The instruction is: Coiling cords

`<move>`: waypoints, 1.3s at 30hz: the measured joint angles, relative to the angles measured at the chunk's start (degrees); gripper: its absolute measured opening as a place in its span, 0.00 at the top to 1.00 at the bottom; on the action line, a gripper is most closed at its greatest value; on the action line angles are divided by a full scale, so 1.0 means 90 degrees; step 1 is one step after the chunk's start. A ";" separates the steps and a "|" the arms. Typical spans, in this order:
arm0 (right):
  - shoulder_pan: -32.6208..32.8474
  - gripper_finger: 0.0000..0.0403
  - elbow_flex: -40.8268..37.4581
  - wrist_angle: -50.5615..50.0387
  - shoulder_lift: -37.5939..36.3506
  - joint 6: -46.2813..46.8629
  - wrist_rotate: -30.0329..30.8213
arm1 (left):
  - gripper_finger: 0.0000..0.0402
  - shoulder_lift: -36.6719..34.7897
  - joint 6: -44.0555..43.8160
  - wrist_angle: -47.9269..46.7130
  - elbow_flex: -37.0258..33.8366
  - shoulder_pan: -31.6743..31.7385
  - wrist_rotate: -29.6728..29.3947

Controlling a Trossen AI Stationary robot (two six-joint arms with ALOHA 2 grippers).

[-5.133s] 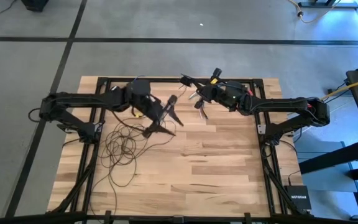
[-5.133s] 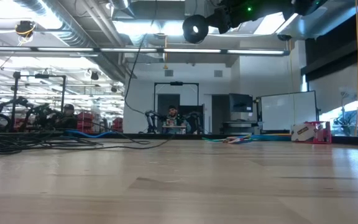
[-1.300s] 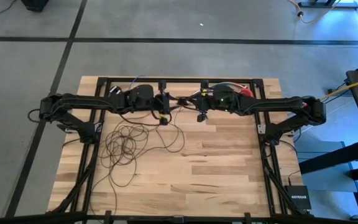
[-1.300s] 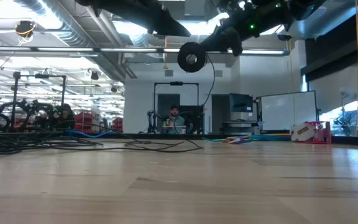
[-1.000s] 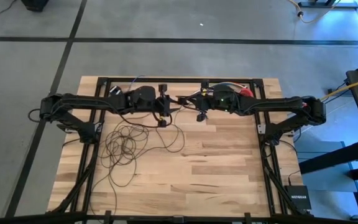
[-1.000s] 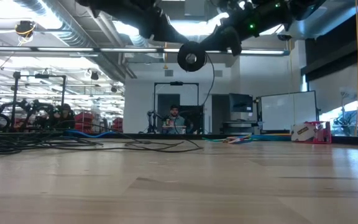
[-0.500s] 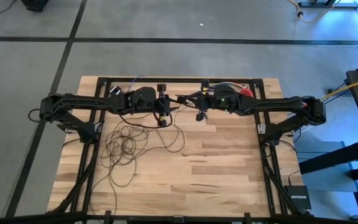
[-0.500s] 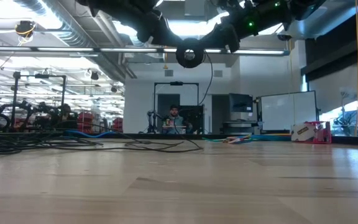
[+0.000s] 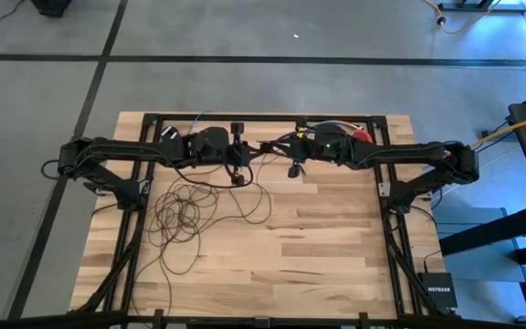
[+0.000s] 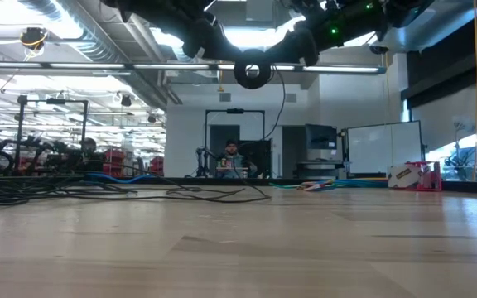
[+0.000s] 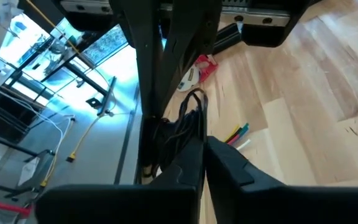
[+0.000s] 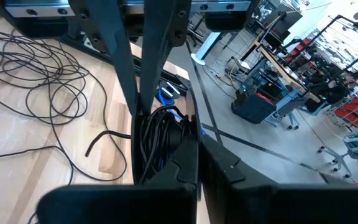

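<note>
The cords are one thin dark wire. Several of its loops (image 9: 188, 215) lie slack on the table's left half, and a gathered bundle (image 12: 157, 140) is held up over the far middle. The bundle is a black round coil. My left gripper (image 9: 247, 153) reaches in from the left and my right gripper (image 9: 272, 151) from the right. They meet tip to tip, and both are shut on the bundle. My left gripper pinches the bundle of several strands (image 11: 182, 127) between its two fingers, coming nearly level from the table's left. The bundle is lifted clear, and a slack strand trails down from it onto the table. My right gripper pinches the same bundle (image 12: 160, 134) between its two fingers, coming nearly level from the table's right, right beside the left fingers (image 12: 143, 93).
A short bunch of multicoloured wires (image 11: 238, 134) lies near the far frame rail (image 9: 263, 117). A yellow cable (image 9: 519, 128) and a small black box (image 9: 438, 291) sit off the table's right side. Bare wood (image 9: 336, 247) spans the near right.
Both grippers have stayed together over the far middle. My right wrist has rolled a little, and the bundle now hangs slightly lower. The loops on the table have not moved.
</note>
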 joint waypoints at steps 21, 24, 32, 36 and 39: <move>0.0360 0.72 0.1376 -0.3049 -0.0521 0.0182 0.1035 | 0.99 -0.0010 -0.0055 -0.0040 0.0000 -0.0007 -0.0192; 0.0566 0.65 0.1736 -0.4077 -0.0743 0.0505 0.1310 | 1.00 -0.0088 -0.0072 0.0011 0.0000 -0.0007 -0.0183; 0.0707 0.64 0.0583 -0.4244 -0.1435 0.1192 0.1363 | 1.00 -0.0549 -0.0376 0.0532 -0.0226 0.0007 0.0852; 0.0707 0.66 -0.0625 -0.3124 -0.1757 0.1098 0.1232 | 1.00 -0.0773 -0.0384 0.1259 -0.0662 0.0232 0.2009; 0.0707 0.67 -0.1385 -0.2184 -0.1959 0.1166 0.0865 | 1.00 -0.0924 -0.0429 0.1868 -0.0948 0.0498 0.2868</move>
